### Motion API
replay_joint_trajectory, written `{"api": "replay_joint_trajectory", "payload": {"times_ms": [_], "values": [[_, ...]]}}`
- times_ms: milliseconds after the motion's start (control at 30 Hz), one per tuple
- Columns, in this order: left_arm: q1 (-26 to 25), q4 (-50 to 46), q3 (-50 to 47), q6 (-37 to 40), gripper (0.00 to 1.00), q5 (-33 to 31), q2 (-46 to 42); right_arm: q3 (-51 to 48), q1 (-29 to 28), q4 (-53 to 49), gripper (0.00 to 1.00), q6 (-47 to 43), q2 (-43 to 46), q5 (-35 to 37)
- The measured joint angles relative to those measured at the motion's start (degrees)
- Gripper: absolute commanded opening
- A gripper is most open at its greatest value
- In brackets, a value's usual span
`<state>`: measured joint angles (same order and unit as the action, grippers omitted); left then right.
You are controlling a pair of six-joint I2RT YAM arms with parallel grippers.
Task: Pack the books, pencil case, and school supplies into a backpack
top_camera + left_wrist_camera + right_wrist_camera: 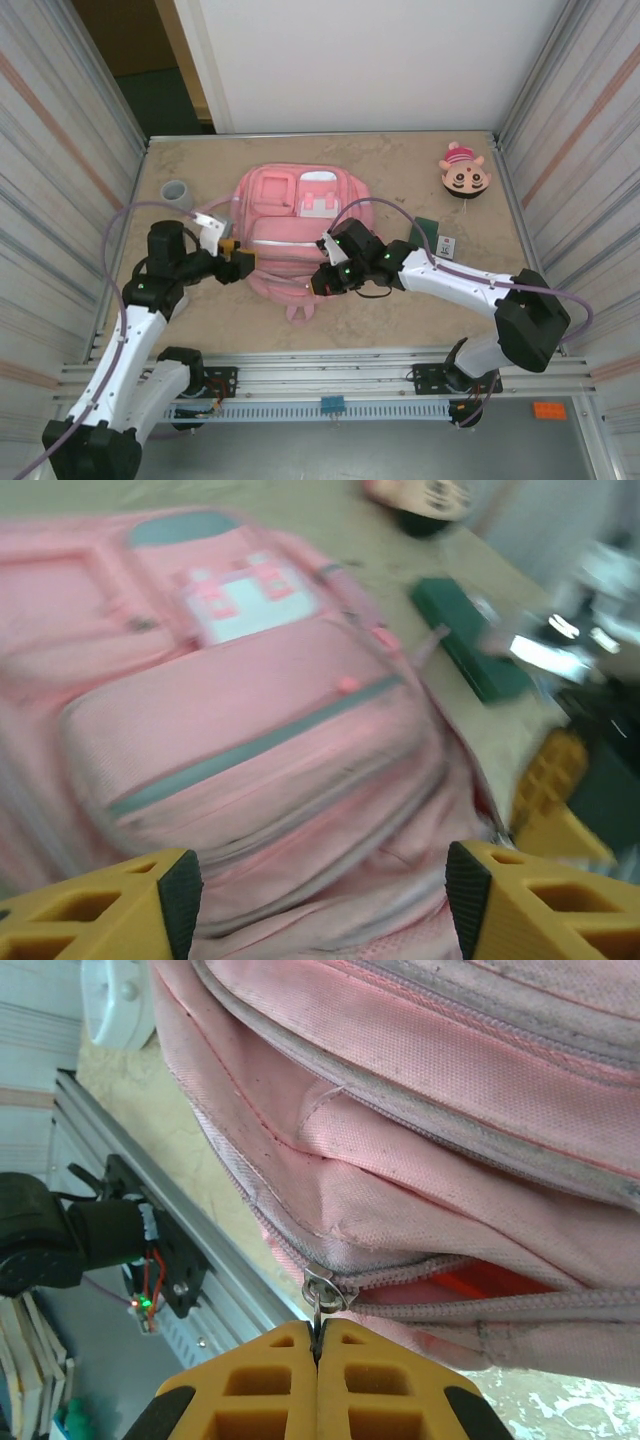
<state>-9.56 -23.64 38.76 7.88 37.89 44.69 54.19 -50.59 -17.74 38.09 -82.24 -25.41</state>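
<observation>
the backpack (300,215) is laid flat. the left gripper (240,262) is held at the backpack's left edge, elbow bent, its fingers spread apart. the right gripper (318,1345) is stretched to the backpack's near edge and clamped on a zipper pull (320,1290). the pencil case (425,232) is seen just right of the backpack.

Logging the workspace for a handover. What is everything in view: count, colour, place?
backpack: one, pink, mid-table, zip partly open
zipper pull: one, silver, backpack's near edge
pencil case: one, dark green, right of the backpack
small item: one, pale bluish-grey, by the pencil case
cup: one, grey, left of the backpack
cartoon-face toy: one, pink cap, far right corner
left gripper: yellow fingers, open, at the backpack's left edge
right gripper: yellow fingers, shut on the zipper pull
</observation>
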Motion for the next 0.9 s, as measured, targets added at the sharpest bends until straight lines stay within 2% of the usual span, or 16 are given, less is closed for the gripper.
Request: {"api": "replay_joint_trajectory", "payload": {"times_ms": [67, 133, 267, 333, 433, 533, 700, 733, 767, 833, 900], "values": [[-3.13, -3.04, 1.70, 9.46, 0.66, 2.89, 0.85, 0.00, 0.00, 0.31, 0.00, 0.00, 0.13, -0.24], [-7.85, -5.14, 3.58, 17.03, 0.66, 2.97, 3.04, 0.00, 0.00, 0.61, 0.00, 0.02, 0.15, -0.39], [-19.37, -7.02, 5.99, 29.16, 0.68, -1.66, 10.05, -0.13, 0.00, 1.27, 0.00, 0.22, 0.15, -0.55], [-22.38, -7.43, 6.49, 33.48, 0.67, -3.65, 13.97, -0.35, 0.00, 1.81, 0.00, 0.37, 0.15, -0.87], [-23.19, -8.11, 7.80, 38.25, 0.58, -5.49, 19.96, -0.94, 0.00, 2.73, 0.00, 0.46, 0.15, -1.68], [-23.19, -7.72, 9.05, 41.38, 0.39, -6.36, 24.52, -1.33, 0.00, 3.37, 0.00, 0.48, 0.20, -2.12], [-23.52, -7.72, 9.57, 43.50, 0.38, -7.54, 27.65, -2.29, 0.07, 4.74, 0.00, 0.87, 0.66, -3.10], [-23.56, -7.72, 9.55, 43.85, 0.35, -7.61, 27.65, -2.69, 0.13, 5.20, 0.00, 0.94, 0.92, -3.39], [-23.56, -7.67, 9.55, 44.11, 0.30, -7.67, 27.58, -3.08, 0.35, 5.77, 0.00, 1.29, 1.14, -3.63], [-23.58, -7.85, 9.53, 45.00, 0.13, -8.04, 27.32, -3.82, 0.83, 6.67, 0.00, 1.92, 1.53, -4.50], [-23.76, -7.85, 9.33, 45.57, 0.05, -8.83, 26.86, -3.98, 1.38, 7.08, 0.00, 1.97, 1.73, -4.74]]}}
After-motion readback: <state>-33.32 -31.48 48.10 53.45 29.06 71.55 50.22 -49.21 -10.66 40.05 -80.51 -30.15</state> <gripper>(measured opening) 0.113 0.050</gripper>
